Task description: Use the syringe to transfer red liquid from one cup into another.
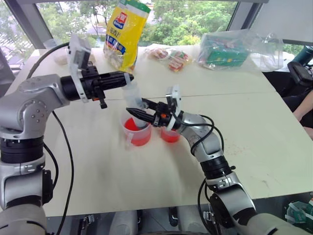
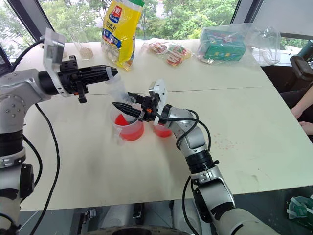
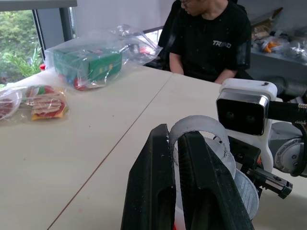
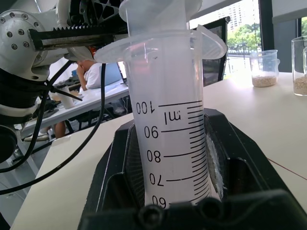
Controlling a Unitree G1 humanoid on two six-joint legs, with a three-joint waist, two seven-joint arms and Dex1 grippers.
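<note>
The syringe (image 1: 133, 96) stands nearly upright with its lower end inside the handled cup (image 1: 137, 133), which holds red liquid (image 1: 132, 125). My left gripper (image 1: 126, 78) reaches in level from the left and is shut on the white plunger top (image 3: 193, 130). From the right, my right gripper (image 1: 135, 112) is shut on the clear barrel (image 4: 172, 143), just above the cup's rim; its black fingers (image 4: 117, 167) flank the graduation marks. The smaller handleless cup (image 1: 169, 135), also showing red, stands right beside the handled one, under my right wrist. The syringe's tip is hidden inside the cup.
A yellow bag (image 1: 124, 32), snack packets (image 1: 168, 56) and a green box in a plastic bag (image 1: 225, 51) lie along the table's far side. Clear cups with beige grains (image 4: 263, 68) stand at the far left. A person in black (image 3: 211, 38) sits beyond the table's right end.
</note>
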